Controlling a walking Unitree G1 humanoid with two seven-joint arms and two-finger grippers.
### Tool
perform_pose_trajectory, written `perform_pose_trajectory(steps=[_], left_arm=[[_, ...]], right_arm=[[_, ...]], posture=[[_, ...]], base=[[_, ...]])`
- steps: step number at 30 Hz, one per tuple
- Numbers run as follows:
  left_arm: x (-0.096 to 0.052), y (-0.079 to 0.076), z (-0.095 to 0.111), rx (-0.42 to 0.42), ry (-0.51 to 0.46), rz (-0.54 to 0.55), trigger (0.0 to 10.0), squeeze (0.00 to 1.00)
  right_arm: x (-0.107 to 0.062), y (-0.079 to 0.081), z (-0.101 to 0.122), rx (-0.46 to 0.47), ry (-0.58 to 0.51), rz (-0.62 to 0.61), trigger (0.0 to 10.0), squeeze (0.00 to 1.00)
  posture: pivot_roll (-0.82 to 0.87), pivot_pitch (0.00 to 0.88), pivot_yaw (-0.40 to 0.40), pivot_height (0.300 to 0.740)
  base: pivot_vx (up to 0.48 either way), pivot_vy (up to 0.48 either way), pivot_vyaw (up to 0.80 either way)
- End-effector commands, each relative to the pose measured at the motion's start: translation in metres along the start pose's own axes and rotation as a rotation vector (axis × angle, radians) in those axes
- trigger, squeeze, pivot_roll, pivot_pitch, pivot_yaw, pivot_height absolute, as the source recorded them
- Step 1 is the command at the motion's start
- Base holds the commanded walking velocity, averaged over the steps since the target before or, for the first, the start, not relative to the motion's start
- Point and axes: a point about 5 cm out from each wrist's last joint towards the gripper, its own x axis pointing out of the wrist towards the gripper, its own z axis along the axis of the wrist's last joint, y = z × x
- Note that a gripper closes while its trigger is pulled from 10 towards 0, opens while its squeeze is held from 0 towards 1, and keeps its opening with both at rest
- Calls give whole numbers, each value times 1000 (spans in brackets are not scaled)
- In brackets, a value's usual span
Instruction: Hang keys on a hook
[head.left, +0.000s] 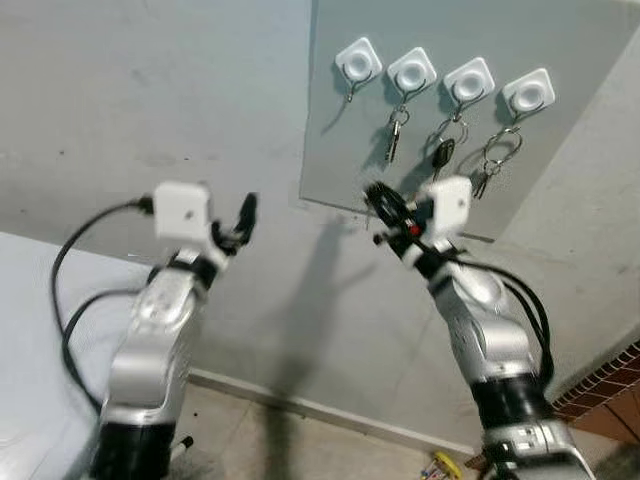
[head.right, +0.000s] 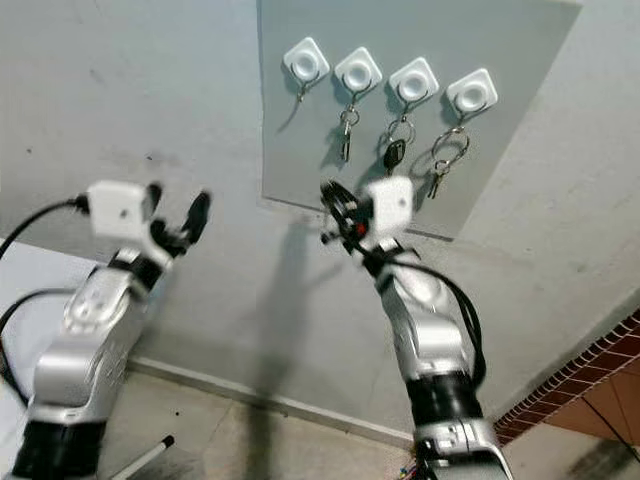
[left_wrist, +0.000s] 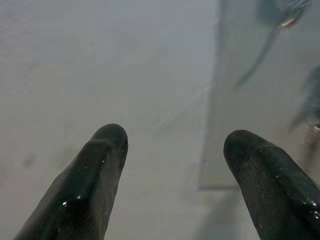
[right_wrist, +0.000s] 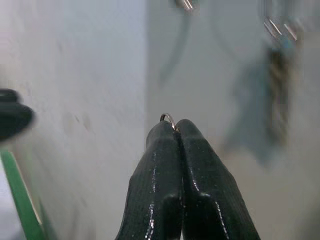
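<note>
A grey board (head.left: 560, 190) on the wall carries four white hooks. The leftmost hook (head.left: 358, 63) is bare. Each of the other three holds keys: a silver key (head.left: 396, 135), a black-headed key (head.left: 443, 152) and a bunch of rings (head.left: 498, 150). My right gripper (head.left: 375, 196) is raised below the bare hook, near the board's lower left corner. It is shut on a thin metal key ring (right_wrist: 168, 118), whose edge peeks out above the fingertips. My left gripper (head.left: 246, 208) is held up to the left of the board, open and empty, facing the plain wall.
A skirting strip runs along the foot of the wall (head.left: 330, 410). A brick surface (head.left: 610, 390) sits at the lower right. A small yellow object (head.left: 446, 465) lies on the floor. A white surface (head.left: 30, 330) and black cables (head.left: 70, 300) are at the left.
</note>
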Motion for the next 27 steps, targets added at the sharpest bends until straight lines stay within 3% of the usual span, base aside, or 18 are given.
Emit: perform_pose_trajectory(steps=[1,11,27], left_arm=[[1,1,-3,13,17,-7,10000,0],[12,-7,9,23,-18,-53,10000,0],[13,-17,22,81,-65,-119,10000,0]], right_arm=[[2,-3,-1,3,4,5,10000,0],[22,-2,13,16,-51,37,10000,0],[33,-4,40,193,-218,44,10000,0]], posture=[[-30,0,-49,740],[-29,0,-45,740],[-27,0,-34,740]], base=[[0,0,0],[0,0,0],[0,0,0]])
